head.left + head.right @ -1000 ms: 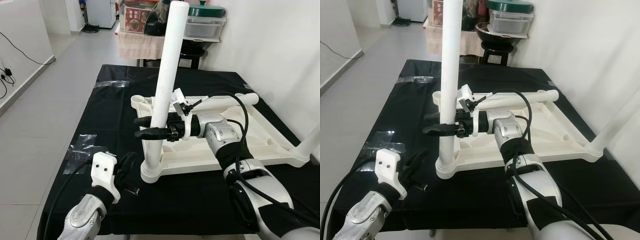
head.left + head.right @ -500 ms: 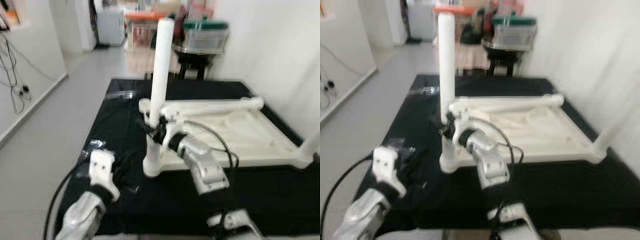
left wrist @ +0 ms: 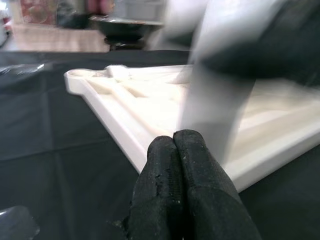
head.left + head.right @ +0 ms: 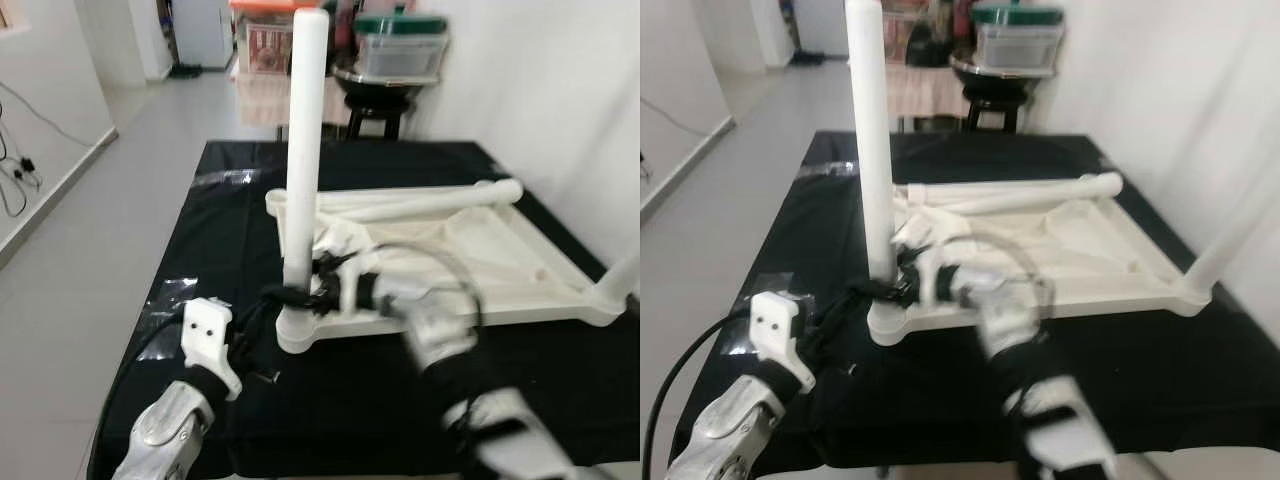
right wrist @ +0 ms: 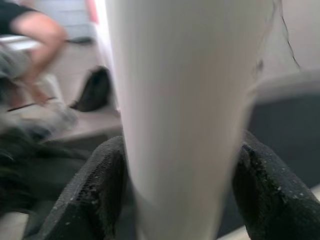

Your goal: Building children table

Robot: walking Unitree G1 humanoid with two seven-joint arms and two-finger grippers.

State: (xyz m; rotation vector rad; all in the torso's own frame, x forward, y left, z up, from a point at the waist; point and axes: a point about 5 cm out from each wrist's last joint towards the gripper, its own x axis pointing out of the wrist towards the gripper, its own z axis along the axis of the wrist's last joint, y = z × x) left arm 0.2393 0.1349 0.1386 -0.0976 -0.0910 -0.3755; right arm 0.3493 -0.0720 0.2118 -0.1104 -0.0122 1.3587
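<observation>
The white children's tabletop [image 4: 500, 245] lies upside down on a black-covered table [image 4: 225, 215]. One white leg [image 4: 303, 130] stands upright in its near left corner socket. My right gripper [image 4: 286, 295] is low on this leg, just above the socket; in the right wrist view a finger [image 5: 95, 187] sits on each side of the leg [image 5: 185, 110]. A second leg [image 4: 622, 283] rises at the near right corner, and a third [image 4: 420, 203] lies across the far side. My left gripper [image 4: 258, 318] is shut and holds nothing, close to the tabletop's near left corner [image 3: 125, 135].
A small dark part [image 4: 265, 378] sticks out from my left gripper. Clear plastic bags [image 4: 172, 292] sit near the table's left edge. Behind the table stand a stool [image 4: 375, 85] and a shelf with boxes. A person's arm [image 5: 37, 30] appears in the right wrist view's background.
The camera has shifted and blurred. My right gripper has slid down the upright leg from its middle to just above the socket. The left gripper stays about where it was.
</observation>
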